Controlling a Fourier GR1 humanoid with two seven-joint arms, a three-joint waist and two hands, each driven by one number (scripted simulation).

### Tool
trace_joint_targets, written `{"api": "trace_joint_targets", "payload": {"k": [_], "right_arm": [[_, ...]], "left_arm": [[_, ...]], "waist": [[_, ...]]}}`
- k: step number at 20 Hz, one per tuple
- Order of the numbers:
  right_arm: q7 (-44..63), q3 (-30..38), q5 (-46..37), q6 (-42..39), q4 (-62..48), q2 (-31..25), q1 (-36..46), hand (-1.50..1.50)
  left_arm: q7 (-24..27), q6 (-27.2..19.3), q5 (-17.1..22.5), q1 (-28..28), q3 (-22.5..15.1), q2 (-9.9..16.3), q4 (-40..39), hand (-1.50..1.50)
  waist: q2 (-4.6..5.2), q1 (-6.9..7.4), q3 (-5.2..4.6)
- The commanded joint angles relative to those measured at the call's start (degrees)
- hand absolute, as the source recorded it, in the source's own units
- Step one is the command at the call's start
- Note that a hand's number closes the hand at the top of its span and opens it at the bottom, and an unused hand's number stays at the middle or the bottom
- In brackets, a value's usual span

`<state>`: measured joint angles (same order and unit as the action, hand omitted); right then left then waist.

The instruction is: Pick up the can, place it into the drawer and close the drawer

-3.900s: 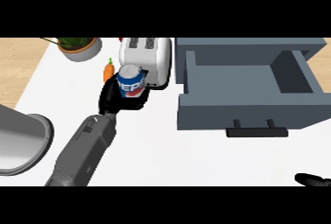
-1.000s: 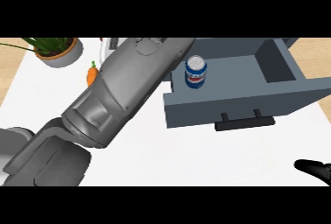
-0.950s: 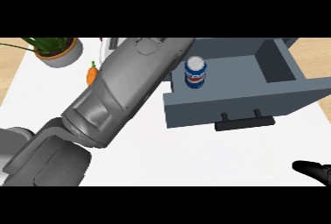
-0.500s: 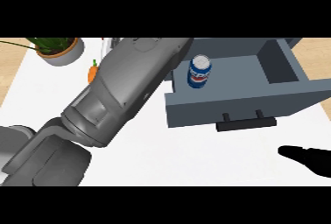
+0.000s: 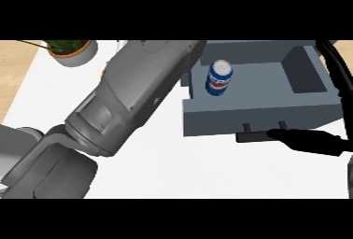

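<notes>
A single head view looks steeply down onto the white counter top (image 5: pixel 207 163) — close enough that the large grey left forearm (image 5: pixel 131 102) fills the view's left half. The open blue-grey box drawer (image 5: pixel 262 109) sits upper right, a green potted plant (image 5: pixel 69 49) at the top left corner.

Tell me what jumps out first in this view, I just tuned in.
The big grey left forearm fills the view's left half, slanting up towards the open drawer; its hand is hidden. A blue can stands upright inside the drawer, near its left wall. At lower right, the black right robot hand reaches the drawer's handle with straight fingers.
</notes>
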<state>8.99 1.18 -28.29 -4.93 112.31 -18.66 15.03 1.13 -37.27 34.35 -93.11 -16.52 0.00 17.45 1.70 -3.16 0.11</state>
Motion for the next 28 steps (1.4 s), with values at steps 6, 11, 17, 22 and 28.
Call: {"api": "trace_joint_targets", "payload": {"k": [6, 11, 17, 22, 28], "right_arm": [[-6.0, -6.7, -15.4, 6.1, -20.6, 0.0, 6.9, -1.5], [-7.5, -10.1, -22.4, 11.5, -30.2, 3.1, 12.4, -1.5], [-12.7, -7.9, -25.4, 20.4, -46.7, 5.7, 17.9, -1.5], [-13.1, -6.2, -30.3, 29.8, -61.2, 8.3, 24.1, -1.5], [-12.6, -1.4, -31.5, 38.9, -73.2, 9.1, 33.4, -1.5]], "left_arm": [[0.2, 2.0, -1.3, -1.5, 0.6, 0.0, -2.4, -1.5], [1.1, 3.1, -0.6, -0.2, 2.6, 0.9, -1.8, -1.5], [-3.0, 5.8, -2.1, 0.5, 2.1, 6.3, 0.3, -1.5], [-4.2, 3.6, -3.7, 3.1, 0.7, 4.6, 3.6, -1.5], [-5.3, 6.8, -3.8, 6.9, 0.9, 9.5, 7.7, -1.5]], "waist": [[-0.54, 2.78, -0.03], [-0.77, 2.87, -0.06], [-1.1, 4.23, -0.05], [-1.33, 5.69, -0.06], [-1.15, 7.53, -0.06]]}}
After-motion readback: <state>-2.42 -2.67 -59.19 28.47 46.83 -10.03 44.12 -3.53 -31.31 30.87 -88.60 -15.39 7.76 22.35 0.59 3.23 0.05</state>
